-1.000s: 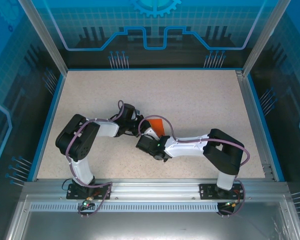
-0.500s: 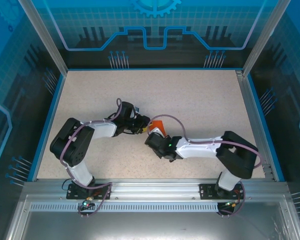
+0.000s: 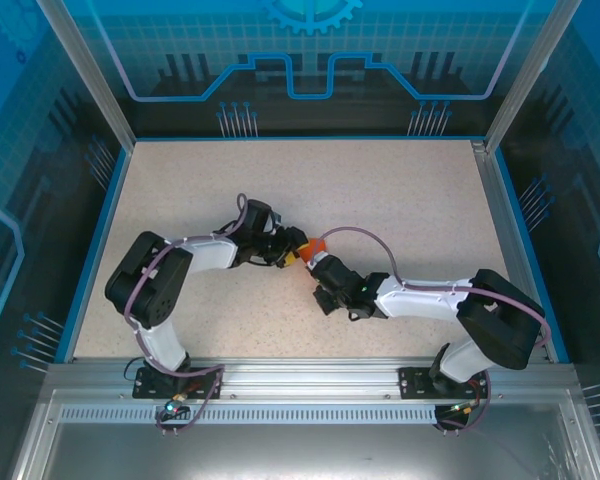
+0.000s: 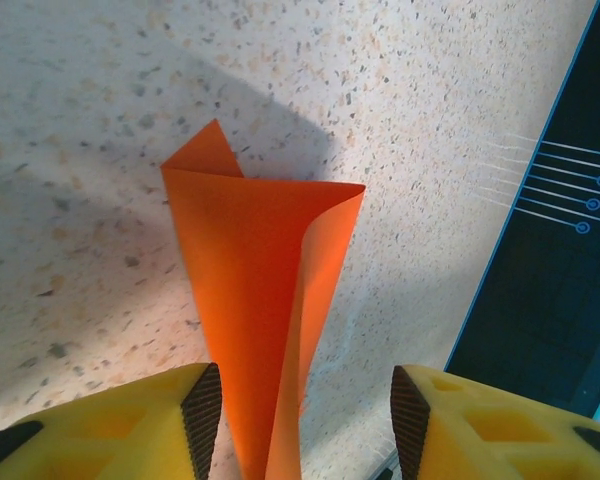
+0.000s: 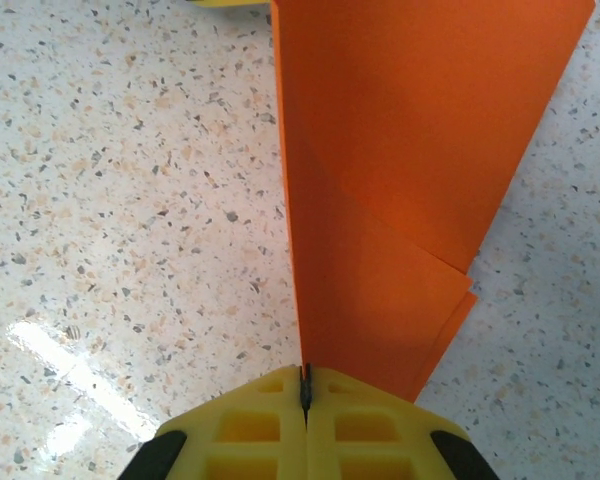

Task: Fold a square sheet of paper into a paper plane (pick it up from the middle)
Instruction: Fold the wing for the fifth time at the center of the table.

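Note:
The orange sheet of paper (image 3: pixel 314 245) is folded into a narrow, layered shape and sits mid-table between both wrists. In the right wrist view my right gripper (image 5: pixel 303 385) is shut on the lower edge of the sheet of paper (image 5: pixel 380 180), which stands up from the jaws in overlapping layers. My left gripper (image 4: pixel 305 415) is open. The folded sheet of paper (image 4: pixel 260 290) passes between its pads, close to the left pad (image 4: pixel 202 410) and well apart from the right one. From above, the left gripper (image 3: pixel 298 254) and the right gripper (image 3: pixel 316 260) almost touch tips.
The speckled tabletop (image 3: pixel 400 200) stretches out on every side of the arms. A blue rim (image 3: pixel 92 250) and metal posts bound it, with an aluminium rail (image 3: pixel 300 375) at the near edge. The table's edge and a dark panel (image 4: pixel 550 300) lie to the right of the left gripper.
My left gripper has opened and let go of the paper. The right arm has bowed its elbow out to the right, keeping its grip. Less paper shows from above.

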Available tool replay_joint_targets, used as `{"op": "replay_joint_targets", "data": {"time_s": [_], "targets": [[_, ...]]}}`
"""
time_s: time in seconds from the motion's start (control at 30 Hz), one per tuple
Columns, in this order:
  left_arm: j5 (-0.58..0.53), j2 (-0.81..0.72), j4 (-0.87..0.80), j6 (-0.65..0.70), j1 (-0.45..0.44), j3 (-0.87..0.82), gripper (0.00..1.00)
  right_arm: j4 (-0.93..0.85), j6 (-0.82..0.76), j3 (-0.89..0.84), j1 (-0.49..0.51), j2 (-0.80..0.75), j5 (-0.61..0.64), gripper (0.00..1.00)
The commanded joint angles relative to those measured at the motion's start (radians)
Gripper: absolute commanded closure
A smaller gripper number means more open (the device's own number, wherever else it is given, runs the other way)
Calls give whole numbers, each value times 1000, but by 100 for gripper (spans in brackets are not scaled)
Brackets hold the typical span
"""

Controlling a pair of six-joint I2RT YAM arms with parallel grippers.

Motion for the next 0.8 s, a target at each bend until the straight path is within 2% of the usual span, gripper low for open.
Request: {"op": "replay_joint_targets", "data": {"time_s": [0.0,0.13,0.27,0.47,0.77], "targets": [[39,41,-77,25,-12,63,51,28,-13,-14,-9,-1,-7,98],[31,57,-141,37,-12,87,63,26,-12,-16,-9,-7,7,96],[27,63,-177,42,-13,102,82,7,-20,-12,-9,-7,26,91],[25,68,-206,47,-12,120,98,-29,-42,3,0,6,73,82],[37,73,-207,45,-12,131,100,-55,-49,32,27,45,128,80]]}}
